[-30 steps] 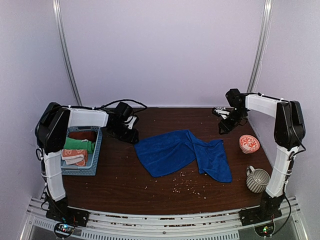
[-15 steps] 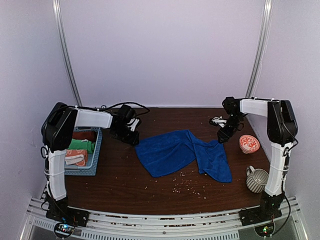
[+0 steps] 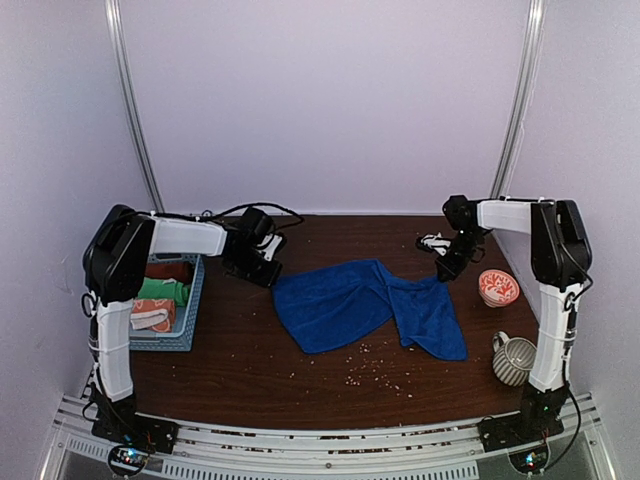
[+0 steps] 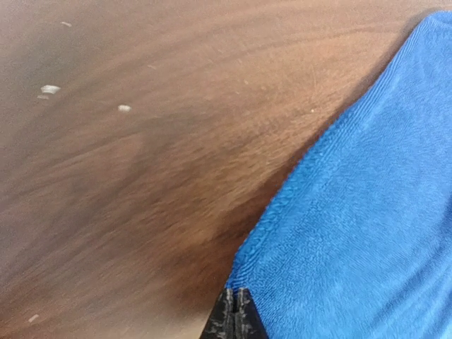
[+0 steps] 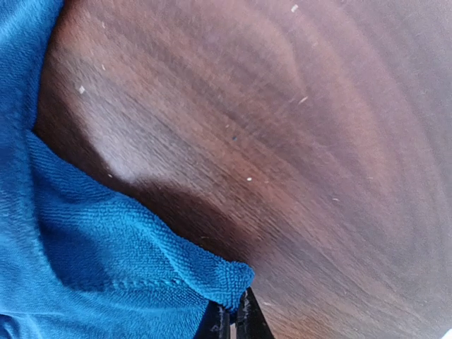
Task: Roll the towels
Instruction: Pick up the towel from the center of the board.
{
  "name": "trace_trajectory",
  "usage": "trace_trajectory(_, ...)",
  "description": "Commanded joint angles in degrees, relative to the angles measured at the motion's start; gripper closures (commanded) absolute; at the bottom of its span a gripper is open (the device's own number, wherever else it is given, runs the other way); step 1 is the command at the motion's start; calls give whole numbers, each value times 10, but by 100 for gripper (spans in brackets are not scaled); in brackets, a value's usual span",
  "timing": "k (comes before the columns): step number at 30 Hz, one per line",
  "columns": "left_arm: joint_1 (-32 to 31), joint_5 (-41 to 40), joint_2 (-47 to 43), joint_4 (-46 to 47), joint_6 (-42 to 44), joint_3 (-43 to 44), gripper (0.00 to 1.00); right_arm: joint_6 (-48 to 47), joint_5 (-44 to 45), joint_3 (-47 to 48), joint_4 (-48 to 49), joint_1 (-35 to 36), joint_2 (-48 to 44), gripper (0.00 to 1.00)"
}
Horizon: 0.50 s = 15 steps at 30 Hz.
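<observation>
Blue towel (image 3: 345, 305) lies rumpled on table (image 3: 240, 370), spanning gap between both sets of jaws. Left gripper (image 4: 235, 314): jaws pressed together on towel's corner tip, cloth spreading ahead and right of them. Right gripper (image 5: 229, 319): jaws clamped on opposite corner, cloth spreading ahead and left, bare wood on other side.

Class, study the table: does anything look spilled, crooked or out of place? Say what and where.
Pale crumbs lie scattered on the table on the near side of the blue towel, like a spill. The towel itself lies rumpled and askew.
</observation>
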Motion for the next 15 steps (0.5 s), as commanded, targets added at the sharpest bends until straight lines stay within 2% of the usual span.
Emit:
trace_trajectory(1, -1, -67, -102, -9, 19, 14, 100, 15, -2, 39, 12, -3, -80, 100)
trace_trajectory(10, 9, -148, -253, -36, 74, 96, 100, 31, 2, 147, -16, -4, -189, 100)
trace_trajectory(15, 9, -163, -331, -34, 72, 69, 100, 43, -8, 139, -29, -4, -243, 100)
